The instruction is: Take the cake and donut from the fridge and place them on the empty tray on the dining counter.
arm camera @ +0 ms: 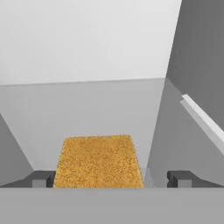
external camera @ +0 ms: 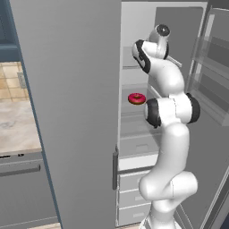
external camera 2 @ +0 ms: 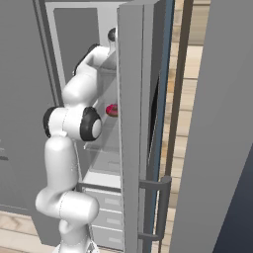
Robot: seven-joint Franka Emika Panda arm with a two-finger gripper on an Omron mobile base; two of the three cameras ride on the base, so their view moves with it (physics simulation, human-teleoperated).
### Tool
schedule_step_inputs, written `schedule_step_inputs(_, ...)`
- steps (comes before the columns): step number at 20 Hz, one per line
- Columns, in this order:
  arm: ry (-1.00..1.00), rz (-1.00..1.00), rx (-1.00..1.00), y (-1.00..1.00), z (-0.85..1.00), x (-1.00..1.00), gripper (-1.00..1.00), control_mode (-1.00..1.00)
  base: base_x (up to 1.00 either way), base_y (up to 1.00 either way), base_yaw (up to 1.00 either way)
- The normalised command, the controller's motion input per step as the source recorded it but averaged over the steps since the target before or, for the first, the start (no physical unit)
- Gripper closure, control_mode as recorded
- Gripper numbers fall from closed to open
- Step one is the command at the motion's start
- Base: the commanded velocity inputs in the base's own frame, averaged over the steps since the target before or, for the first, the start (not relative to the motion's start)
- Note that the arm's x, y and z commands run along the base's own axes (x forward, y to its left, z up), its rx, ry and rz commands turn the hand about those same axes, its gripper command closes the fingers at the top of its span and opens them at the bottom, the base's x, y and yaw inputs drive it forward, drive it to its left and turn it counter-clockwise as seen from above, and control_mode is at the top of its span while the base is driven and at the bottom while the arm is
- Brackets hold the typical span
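Observation:
The grey fridge (external camera: 71,112) stands open, and my white arm reaches into its upper part. In the hand view the tan-orange cake (arm camera: 99,161) lies on a pale shelf right in front of my gripper (arm camera: 111,180). The gripper is open, with the cake between the two dark fingertips (arm camera: 41,179), close to the left one and apart from the right one. The red-pink donut (external camera: 136,98) sits on a lower shelf, also visible past the door edge as the donut (external camera 2: 112,109). The empty tray and the dining counter are out of view.
The fridge's right door (external camera: 210,80), with its shelves, hangs open beside my arm. White drawers (external camera: 134,188) fill the fridge bottom. A beige kitchen worktop (external camera: 13,125) lies to the left. The side wall (arm camera: 197,65) and a ledge (arm camera: 203,122) are close on the hand's right.

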Motion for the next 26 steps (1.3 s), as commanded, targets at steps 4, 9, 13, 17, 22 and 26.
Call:
schedule_step_inputs(4, 0.00, -0.01, 0.00, 0.00, -0.58, 0.00, -1.00, -1.00, 0.00, 0.00, 0.00)
schedule_step_inputs(9, -0.09, 0.00, 0.00, 0.01, -0.33, 0.31, -1.00, -1.00, 0.00, 0.00, 0.00)
schedule_step_inputs(13, -0.03, 0.00, 0.00, 0.03, -0.19, 0.23, 1.00, -1.00, 0.00, 0.00, 0.00)
schedule_step_inputs(17, 0.12, -0.01, 0.00, 0.15, -0.41, 0.03, 1.00, -1.00, 0.00, 0.00, 0.00)
schedule_step_inputs(22, 0.07, 0.00, 0.00, 0.05, -0.19, 0.00, 1.00, -1.00, 0.00, 0.00, 0.00)
schedule_step_inputs(26, 0.00, 0.01, 0.00, 0.07, -0.05, -0.68, 1.00, -1.00, 0.00, 0.00, 0.00)
